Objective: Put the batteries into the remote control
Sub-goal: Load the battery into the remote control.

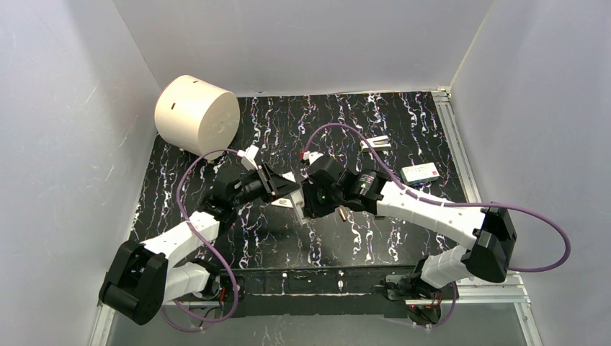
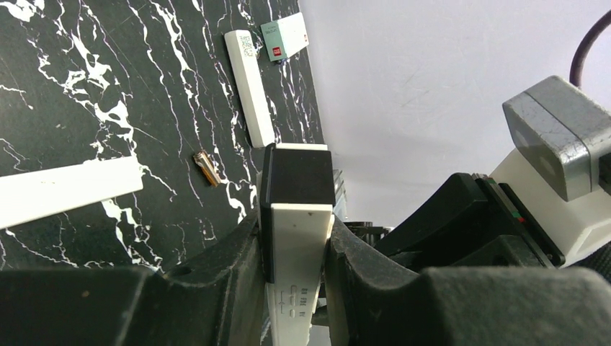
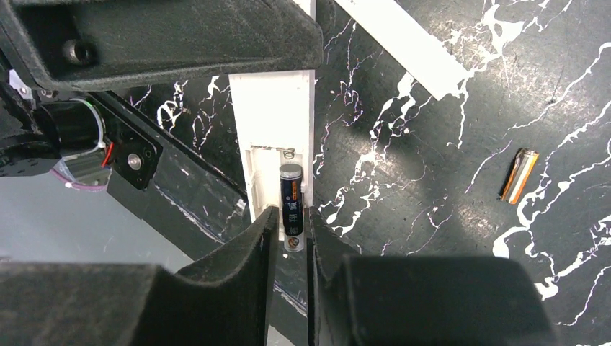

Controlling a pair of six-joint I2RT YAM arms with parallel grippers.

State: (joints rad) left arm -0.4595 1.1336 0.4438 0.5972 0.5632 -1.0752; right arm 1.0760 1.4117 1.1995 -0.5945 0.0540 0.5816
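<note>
My left gripper [image 2: 295, 238] is shut on the remote control [image 2: 297, 216], a slim white bar held off the table. In the right wrist view the remote control [image 3: 274, 115] shows its back, with the battery recess open. A dark battery [image 3: 291, 202] lies along that recess, its top at the spring. Its lower end sits between the fingers of my right gripper [image 3: 292, 220], which stand narrowly apart with a slim gap on each side. A second, copper-tinted battery [image 3: 519, 175] lies on the table [image 3: 432, 216], also seen as the loose battery [image 1: 341, 214].
A plain white strip [image 3: 403, 45] lies flat near the remote. A white labelled bar [image 2: 248, 86] and a white box with a red mark [image 1: 420, 171] lie to the right. A large white cylinder [image 1: 196, 114] stands at the back left. Both arms meet mid-table.
</note>
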